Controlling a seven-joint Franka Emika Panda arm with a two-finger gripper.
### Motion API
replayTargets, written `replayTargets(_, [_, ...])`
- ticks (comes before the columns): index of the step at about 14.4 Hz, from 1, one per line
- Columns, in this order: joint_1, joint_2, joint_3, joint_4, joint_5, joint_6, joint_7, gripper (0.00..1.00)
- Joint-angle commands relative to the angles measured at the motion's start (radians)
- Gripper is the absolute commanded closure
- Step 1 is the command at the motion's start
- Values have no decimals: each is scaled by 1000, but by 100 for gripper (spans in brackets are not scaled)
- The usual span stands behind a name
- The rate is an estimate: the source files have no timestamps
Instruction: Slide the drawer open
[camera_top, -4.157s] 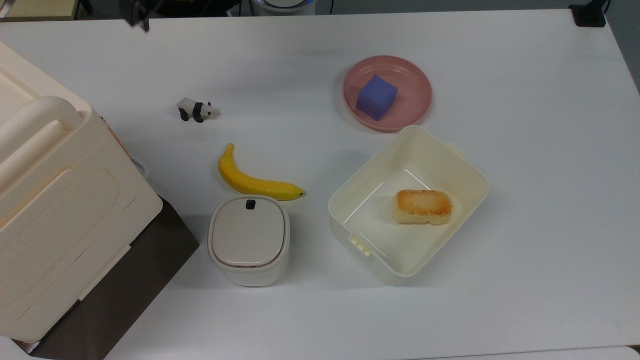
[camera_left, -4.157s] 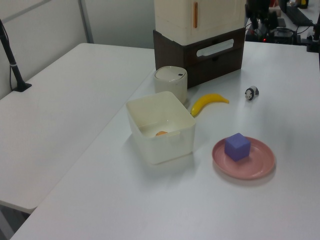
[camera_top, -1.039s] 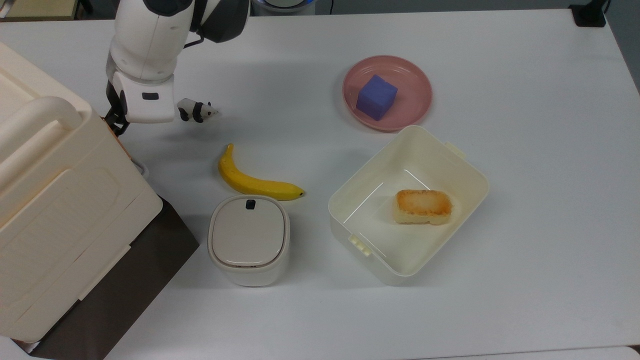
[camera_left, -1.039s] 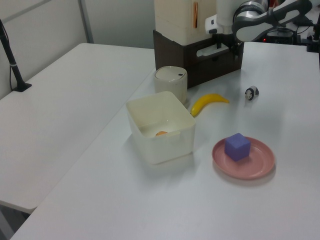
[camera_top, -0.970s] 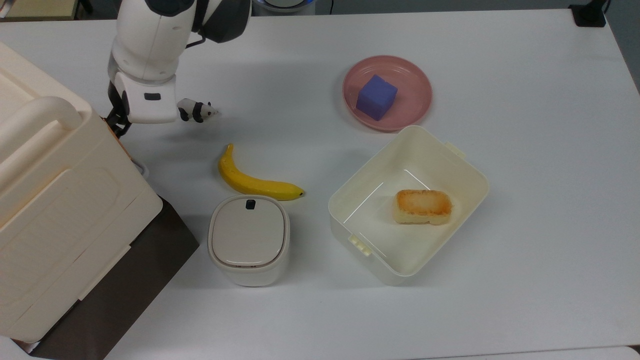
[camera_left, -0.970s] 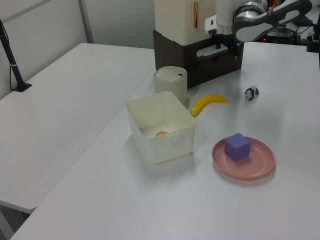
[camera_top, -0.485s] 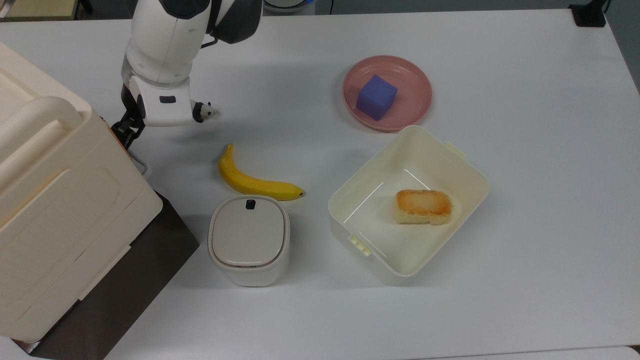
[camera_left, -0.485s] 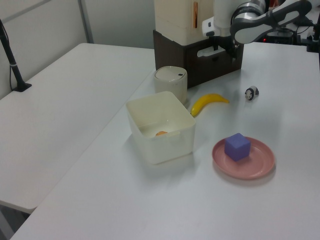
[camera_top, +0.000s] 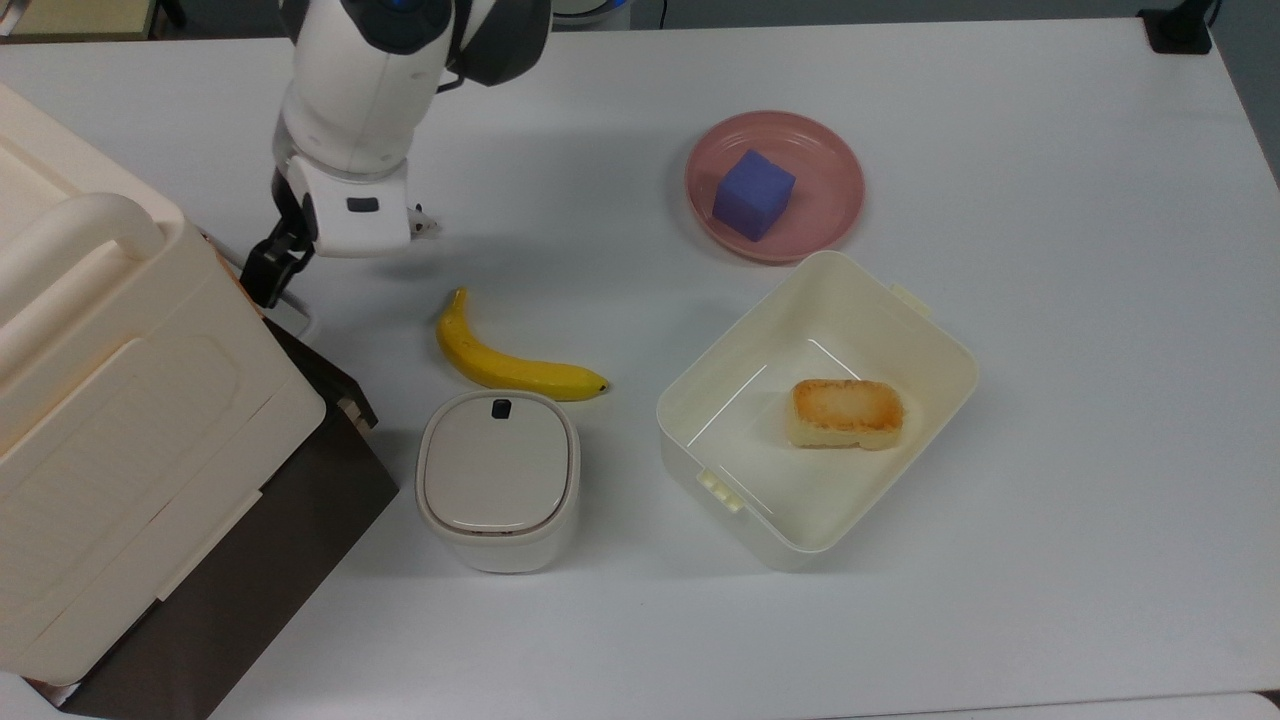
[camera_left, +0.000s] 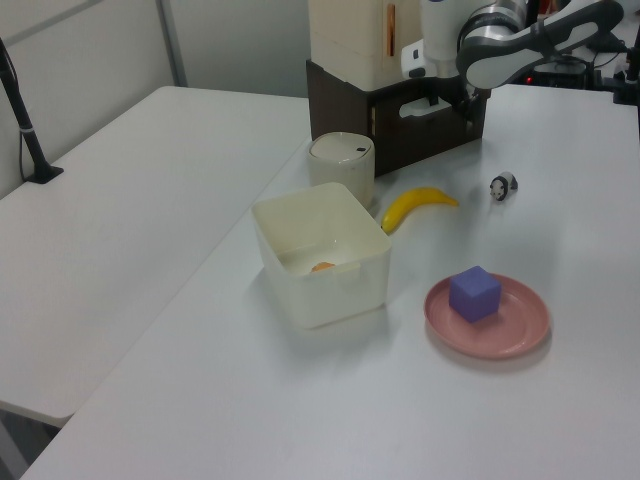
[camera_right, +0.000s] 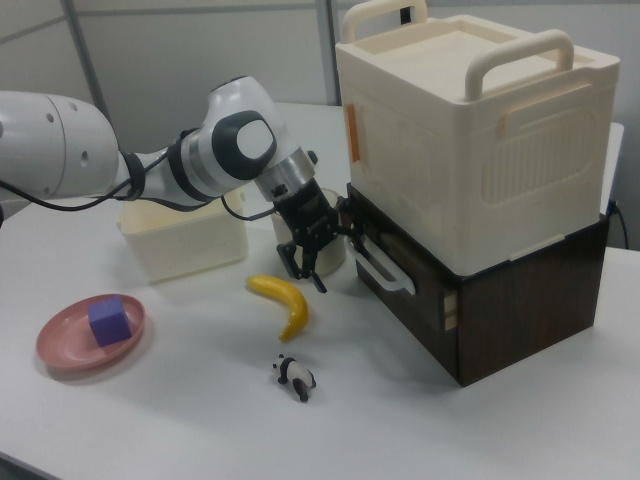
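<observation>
The drawer (camera_top: 322, 366) is the dark brown front in the low wooden cabinet (camera_top: 250, 580) under a large cream box (camera_top: 120, 400). It stands out a little from the cabinet face, as the right view's drawer (camera_right: 420, 312) also shows. Its thin white bar handle (camera_top: 301, 316) curves off the front. My gripper (camera_top: 264, 284) is at the handle's far end, open. In the right view my gripper (camera_right: 343, 238) sits against the handle (camera_right: 383, 272). The left view shows the gripper (camera_left: 441, 100) at the drawer (camera_left: 440, 120).
A banana (camera_top: 510, 367) and a lidded white canister (camera_top: 497, 475) lie just in front of the drawer. A toy panda (camera_right: 295, 377) sits beyond my wrist. A cream tub (camera_top: 893, 302) holds bread. A pink plate (camera_top: 842, 172) carries a blue cube (camera_top: 752, 193).
My gripper has moved toward the top view's right and down, away from the cabinet, and the drawer has slid out with it, showing a dark strip beyond the cream box.
</observation>
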Motion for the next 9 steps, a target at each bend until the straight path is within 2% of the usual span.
replayTargets(1, [9,-29,47,-32,-2,-75,52,0])
replayTargets(5, [9,-33,86,-29,3,-122,108,0])
replayTargets(9, [12,-47,97,-29,4,-152,130,0])
